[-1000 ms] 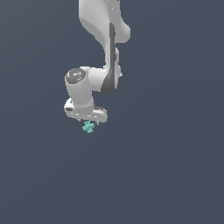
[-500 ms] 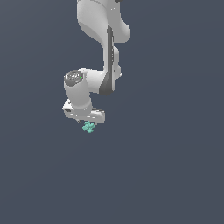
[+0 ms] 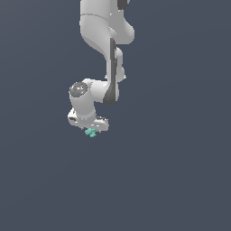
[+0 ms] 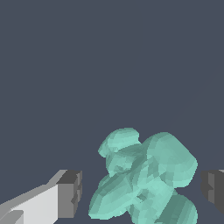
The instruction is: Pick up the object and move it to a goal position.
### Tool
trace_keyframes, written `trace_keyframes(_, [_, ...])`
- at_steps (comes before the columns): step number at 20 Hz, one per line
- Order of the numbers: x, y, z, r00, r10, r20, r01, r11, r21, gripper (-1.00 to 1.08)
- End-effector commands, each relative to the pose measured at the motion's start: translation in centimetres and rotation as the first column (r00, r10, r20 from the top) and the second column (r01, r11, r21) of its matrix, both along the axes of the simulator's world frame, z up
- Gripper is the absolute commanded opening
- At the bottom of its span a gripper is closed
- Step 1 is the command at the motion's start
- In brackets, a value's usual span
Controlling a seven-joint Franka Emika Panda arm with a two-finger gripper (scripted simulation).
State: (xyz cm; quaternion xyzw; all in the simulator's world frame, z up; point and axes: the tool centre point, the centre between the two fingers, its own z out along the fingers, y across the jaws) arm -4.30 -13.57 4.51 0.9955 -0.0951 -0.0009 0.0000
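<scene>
A plain dark slate-grey surface [image 3: 180,171] fills both views. It is uniform and unmarked. No tabletop edge or corner shows anywhere.

Exterior view faces the arm [image 3: 101,54] from afar; wrist view looks close past the pincer [image 4: 142,192].

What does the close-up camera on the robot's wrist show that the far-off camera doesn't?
Only the wrist view shows the two dark fingertips standing apart, one on each side of the teal object, with gaps between, and the object's lumpy lobes in detail. Only the exterior view shows the whole white arm bending down to the gripper, which sits right over the tiny object. Both show the teal object and the plain dark grey background.
</scene>
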Motion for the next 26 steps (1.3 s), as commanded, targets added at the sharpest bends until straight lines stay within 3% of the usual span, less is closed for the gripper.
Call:
trace_keyframes(1, [0.1,0.0,-0.5,1.000,0.000,0.001,0.000,1.000,0.000,1.00])
trace_keyframes(3, [0.1,0.0,-0.6,1.000,0.000,0.001,0.000,1.000,0.000,1.00])
trace_keyframes(4, [0.1,0.0,-0.6,1.000,0.000,0.001,0.000,1.000,0.000,-1.00])
trace_keyframes(17, [0.4,0.3,-0.4,1.000,0.000,0.003,0.000,1.000,0.000,-1.00])
trace_keyframes(26, [3.3,4.3,1.8,1.000,0.000,0.003,0.000,1.000,-0.001,-1.00])
